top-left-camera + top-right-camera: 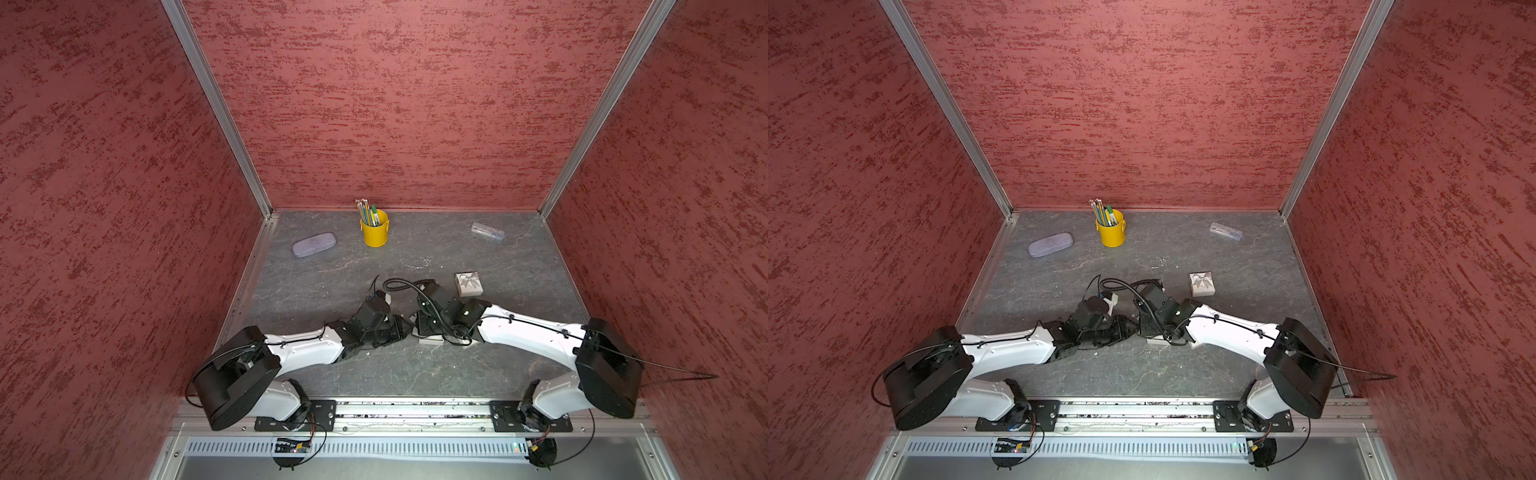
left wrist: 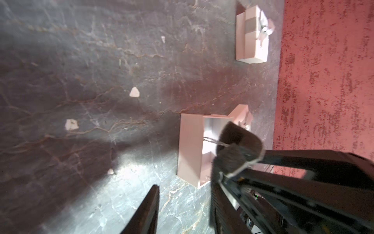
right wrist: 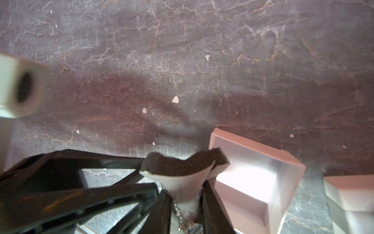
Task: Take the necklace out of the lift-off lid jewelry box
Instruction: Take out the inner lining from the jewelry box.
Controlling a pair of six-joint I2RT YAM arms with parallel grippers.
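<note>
Right fingers (image 3: 214, 206) are clenched on the dark insert (image 3: 182, 167), held over the rim of the open box (image 3: 240, 202). The necklace (image 3: 179, 212) hangs from the insert between those fingers. Left fingers (image 2: 147, 208) are released, grasping nothing, just beside the box. The box stands on the surface (image 1: 374, 374) midway between the side edges, nearer the front edge. The lid (image 2: 240, 113) is off, close against the box; contact cannot be told. A bowed box (image 1: 468, 284) stands apart, toward the right edge.
</note>
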